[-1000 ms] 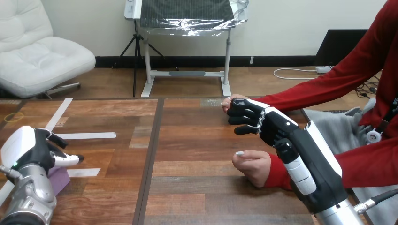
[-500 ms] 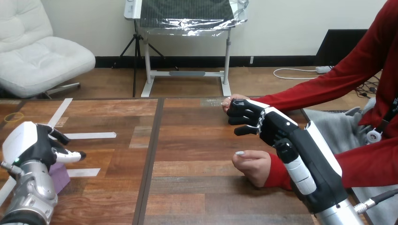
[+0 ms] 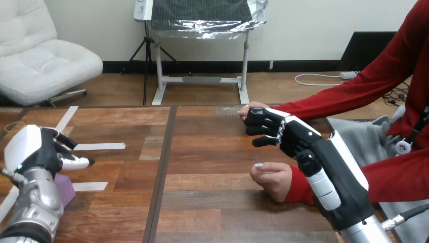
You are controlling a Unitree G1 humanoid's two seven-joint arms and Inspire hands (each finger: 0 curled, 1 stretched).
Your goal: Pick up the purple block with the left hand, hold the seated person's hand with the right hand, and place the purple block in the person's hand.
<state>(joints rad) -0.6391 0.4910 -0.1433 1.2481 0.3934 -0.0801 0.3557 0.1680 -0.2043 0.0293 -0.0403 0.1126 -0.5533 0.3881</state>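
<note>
The robot's left hand [image 3: 35,152] is hovering with fingers loosely spread, gripping nothing. The purple block [image 3: 66,188] is lying on the wooden table [image 3: 212,152] just beneath it, partly hidden by the wrist. The right hand [image 3: 283,132] is staying mostly open in front of the person's hand [image 3: 248,107].

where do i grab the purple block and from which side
Likely by its two opposite side faces, from straight above: the purple block lies flat on the table, partly behind the left arm, with the left hand over it.
</note>
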